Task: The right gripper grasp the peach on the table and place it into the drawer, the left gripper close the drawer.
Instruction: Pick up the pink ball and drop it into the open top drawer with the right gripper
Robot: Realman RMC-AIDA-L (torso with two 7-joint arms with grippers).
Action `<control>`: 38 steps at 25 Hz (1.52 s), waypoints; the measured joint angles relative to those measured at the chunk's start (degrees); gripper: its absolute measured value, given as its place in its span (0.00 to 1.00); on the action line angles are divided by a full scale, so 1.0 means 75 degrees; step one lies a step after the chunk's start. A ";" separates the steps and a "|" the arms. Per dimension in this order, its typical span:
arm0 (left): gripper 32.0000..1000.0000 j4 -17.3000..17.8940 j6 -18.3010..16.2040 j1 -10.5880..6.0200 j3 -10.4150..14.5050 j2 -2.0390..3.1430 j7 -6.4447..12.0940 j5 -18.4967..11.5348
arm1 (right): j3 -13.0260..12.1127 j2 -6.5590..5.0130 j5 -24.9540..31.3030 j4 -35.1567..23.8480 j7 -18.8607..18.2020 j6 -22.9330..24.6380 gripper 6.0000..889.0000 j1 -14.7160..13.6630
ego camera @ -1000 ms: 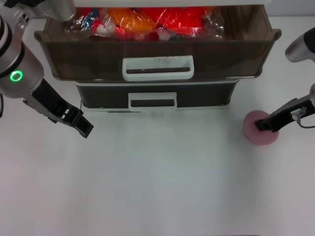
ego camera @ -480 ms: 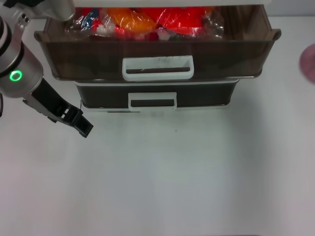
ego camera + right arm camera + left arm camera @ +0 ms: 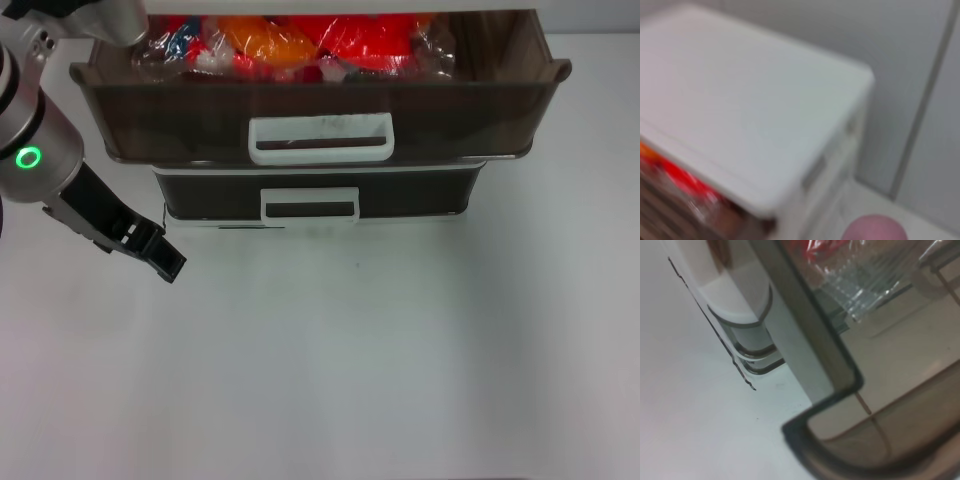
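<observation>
The drawer (image 3: 180, 105) stands pulled open at the top of the cabinet, its white loop handle (image 3: 321, 138) facing me and red and orange packets (image 3: 300, 40) inside. My left gripper (image 3: 165, 262) hangs over the table (image 3: 350, 370), left of the cabinet and below the drawer's left corner (image 3: 840, 415). The right gripper is outside the head view. The peach (image 3: 874, 228), a pink ball, shows only in the right wrist view, close to the camera, held up beside and above the cabinet's white top (image 3: 740, 110).
A second, shut drawer (image 3: 310, 195) with its own white handle sits under the open one. A wall rises behind the cabinet in the right wrist view.
The right gripper lifted the peach off the table at the right and carried it up out of the head view. The left arm barely shifted.
</observation>
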 joint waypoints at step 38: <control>0.81 0.0003 -0.0003 -0.0160 0.0021 -0.0007 0.0003 -0.0021 | -0.1568 0.0751 0.1163 0.2485 -0.0981 -0.0463 0.21 0.1945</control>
